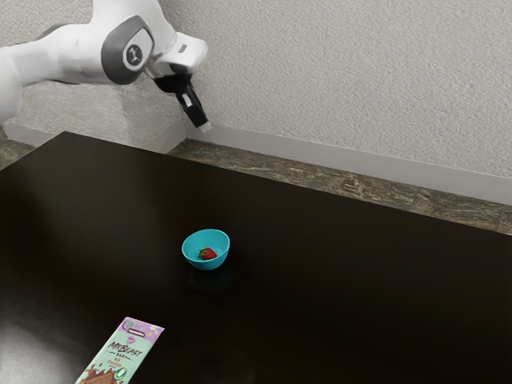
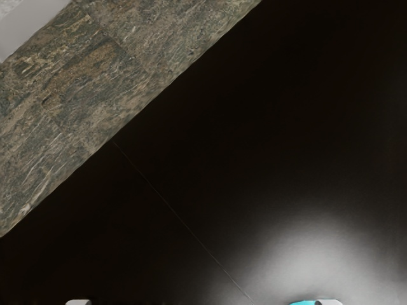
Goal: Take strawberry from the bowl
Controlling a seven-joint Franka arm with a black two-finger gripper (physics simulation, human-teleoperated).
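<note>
A pale textured wall (image 1: 344, 80) and a stone-patterned floor (image 1: 352, 184) lie beyond the dark, glossy table (image 1: 320, 296). The white Franka arm (image 1: 132, 48) comes in from the exterior view's upper left and ends in the black two-finger gripper (image 1: 205, 127), which hangs well above the tabletop, apart from everything on it. It is empty, and in the wrist view its light fingertips (image 2: 78, 302) stand wide apart. Near the exterior view's lower edge lies a MrBeast chocolate bar (image 1: 124, 356), flat and clear of the route. The turquoise bowl (image 1: 192, 254) sits upright on the table, and in the wrist view a sliver of its rim meets one fingertip only by line of sight.

Smallest of all, the strawberry (image 1: 209, 254) rests inside, low on the bowl's floor, its green cap turned toward the exterior view's left. It should be very light, somewhat soft and easily bruised, with a tapering body likely to roll or squirt out under an off-centre pinch. Best to come straight down inside the rim and take it across its widest red flesh, not by the leaves, closing gently. The bowl probably weighs little too, so a brushed wall could slide or tip it.
</note>
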